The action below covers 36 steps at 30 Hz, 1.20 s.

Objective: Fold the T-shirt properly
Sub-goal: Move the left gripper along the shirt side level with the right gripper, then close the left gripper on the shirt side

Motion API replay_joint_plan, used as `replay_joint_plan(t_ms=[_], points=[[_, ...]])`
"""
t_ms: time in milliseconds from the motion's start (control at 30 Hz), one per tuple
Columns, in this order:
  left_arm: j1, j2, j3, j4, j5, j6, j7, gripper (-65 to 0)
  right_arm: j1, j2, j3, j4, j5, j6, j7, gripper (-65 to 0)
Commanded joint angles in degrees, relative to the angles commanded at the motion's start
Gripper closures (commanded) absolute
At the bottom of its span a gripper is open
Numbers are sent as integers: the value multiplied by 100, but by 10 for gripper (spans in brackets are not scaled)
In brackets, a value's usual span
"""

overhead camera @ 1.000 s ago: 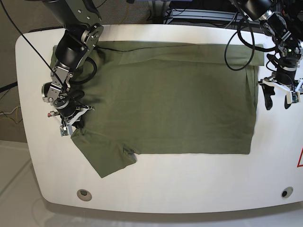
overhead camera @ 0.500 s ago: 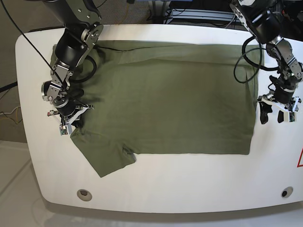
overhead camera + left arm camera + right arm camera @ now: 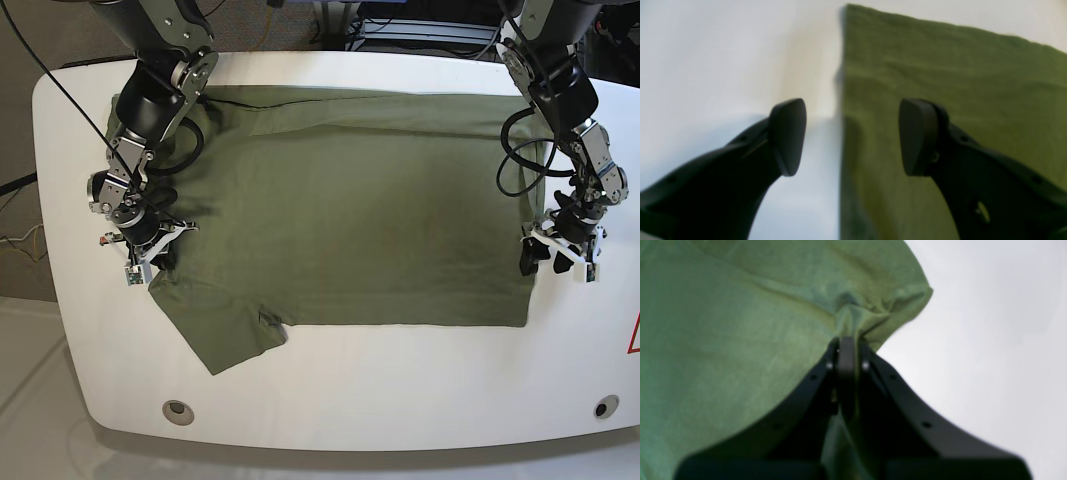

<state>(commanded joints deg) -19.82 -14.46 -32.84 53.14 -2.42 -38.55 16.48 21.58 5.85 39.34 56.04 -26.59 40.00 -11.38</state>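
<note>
Across the white counter [image 3: 400, 400] lies the T-shirt [image 3: 370, 210], olive-green, spread flat over most of the surface. One short sleeve [image 3: 225, 325] sticks out toward the near edge on the base view's left; the straight hem edge [image 3: 533, 200] runs along that view's right.

Right pincer [image 3: 846, 346]: pressed together and pinching a bunched tuck of the T-shirt's cloth beside the sleeve, at the garment's edge near the counter's left side in the base view. The wrist view shows the fabric gathered into a small peak right at the closed tips.

Left pincer [image 3: 851, 136]: spread, holding nothing. It straddles the hem edge, one fingertip [image 3: 788, 136] over bare counter, the other over cloth. Whether the tips touch the surface cannot be told; the wrist view is blurred.

Assessment: the step in hand is taking hold of both ends of the garment ahead of a fold. One end is secured, the other not yet. No finished fold across the body is evident.

Next move, as judged: the left pincer must settle onto the hem edge and close on it, catching both layers of cloth if possible. Risk: a shallow bite could slip off once the cloth is lifted.
</note>
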Motion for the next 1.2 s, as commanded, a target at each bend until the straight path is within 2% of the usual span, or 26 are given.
replay_joint_plan(t_ms=[100, 333, 467, 533, 700, 867, 1200], points=[[-149, -44, 264, -220, -9, 193, -79, -415, 0, 0, 0, 0, 0, 0, 0, 0], [-352, -70, 659, -765, 0, 589, -782, -415, 0, 0, 0, 0, 0, 0, -176, 0], [-501, -246, 923, -1204, 0, 914, -1108, -415, 0, 0, 0, 0, 0, 0, -193, 0], [-598, -255, 1011, -1477, 0, 985, -1284, -416, 0, 0, 0, 0, 0, 0, -193, 0], [-738, -281, 1064, -2145, 0, 1046, -1846, -416, 0, 0, 0, 0, 0, 0, -193, 0], [-853, -378, 1064, -2699, 0, 1046, -2215, -416, 0, 0, 0, 0, 0, 0, -193, 0], [-1002, -343, 1064, -3024, 0, 1046, -2259, -416, 0, 0, 0, 0, 0, 0, -193, 0]])
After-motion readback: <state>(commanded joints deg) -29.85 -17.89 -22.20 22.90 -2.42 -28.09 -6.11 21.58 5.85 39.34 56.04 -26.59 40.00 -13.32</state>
